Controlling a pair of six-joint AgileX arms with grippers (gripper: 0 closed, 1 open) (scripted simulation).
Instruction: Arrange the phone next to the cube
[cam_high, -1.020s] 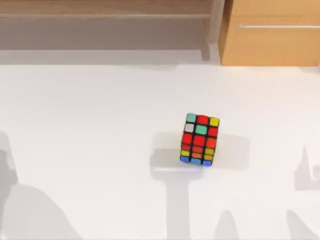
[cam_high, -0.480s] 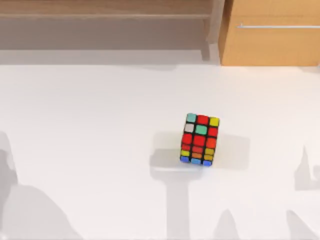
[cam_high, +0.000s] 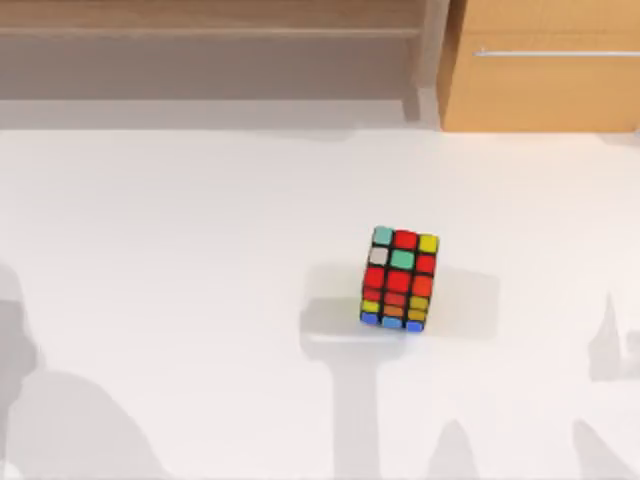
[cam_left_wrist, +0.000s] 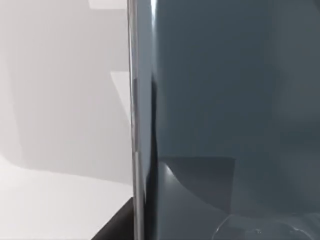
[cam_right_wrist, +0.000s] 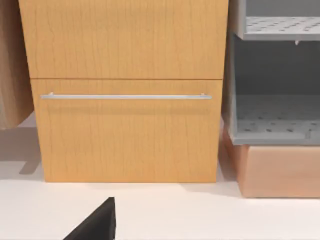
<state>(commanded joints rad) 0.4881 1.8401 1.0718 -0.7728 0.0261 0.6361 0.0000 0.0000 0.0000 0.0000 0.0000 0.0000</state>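
Multicolour cube (cam_high: 399, 278) sits right-centre on table; dark glossy phone (cam_left_wrist: 225, 115) seen close-up.

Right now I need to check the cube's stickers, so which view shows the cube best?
The top view: the cube stands whole on the white table, its top and one side face showing. The left wrist view looks at the phone, the right wrist view at a wooden cabinet.

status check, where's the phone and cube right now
Phone close up against the left wrist camera, screen and silvery rim showing. Cube alone on the table, right of centre. Nothing lying around the cube.
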